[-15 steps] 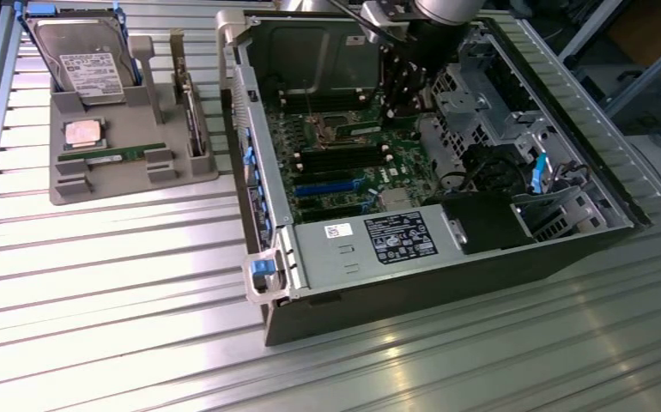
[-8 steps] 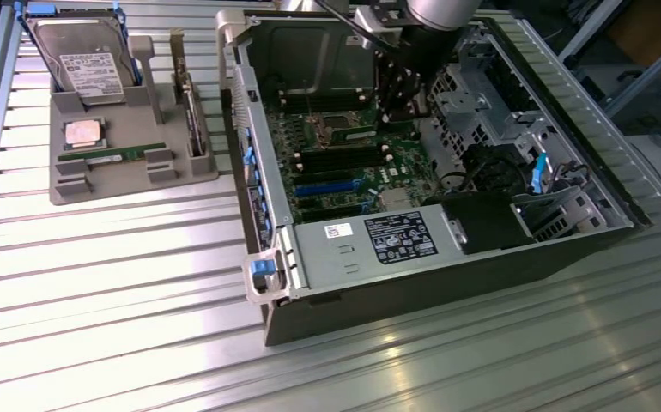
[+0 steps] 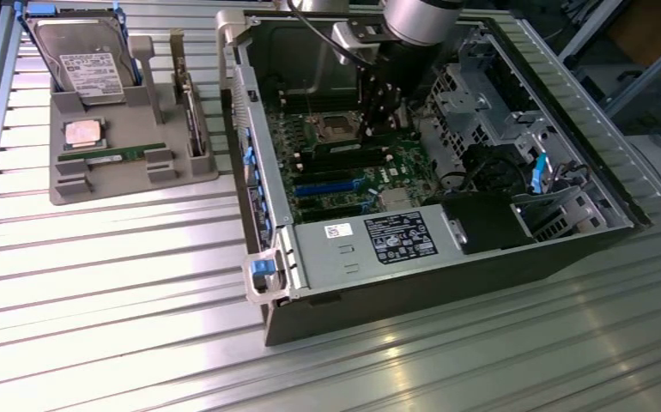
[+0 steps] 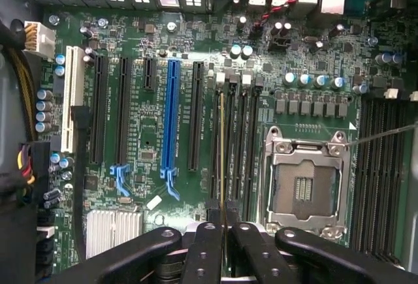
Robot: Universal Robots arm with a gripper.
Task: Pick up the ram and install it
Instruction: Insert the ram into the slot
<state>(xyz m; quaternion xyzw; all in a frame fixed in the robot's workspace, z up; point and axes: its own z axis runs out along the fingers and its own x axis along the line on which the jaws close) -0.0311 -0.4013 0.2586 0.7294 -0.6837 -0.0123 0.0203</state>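
My gripper (image 3: pixel 379 103) reaches down into the open computer case (image 3: pixel 307 283), over the motherboard. In the wrist view its two dark fingers (image 4: pixel 208 248) stand close together, shut on the ram (image 4: pixel 223 160). The ram appears edge-on as a thin gold-green line. It runs along the memory slots (image 4: pixel 241 134) beside the empty processor socket (image 4: pixel 307 179). I cannot tell whether it is seated in a slot or just above one. Another green stick with a white label (image 3: pixel 113 155) lies in the grey holder (image 3: pixel 79 187) at the exterior view's left.
The holder also carries a hard drive (image 3: pixel 84 60), a square silver processor chip (image 3: pixel 84 133) and an upright expansion card (image 3: pixel 193 112). Inside the case are the power supply (image 3: pixel 388 240), a drive cage (image 3: pixel 468 86), cables (image 4: pixel 23 88) and a blue card slot (image 4: pixel 171 121).
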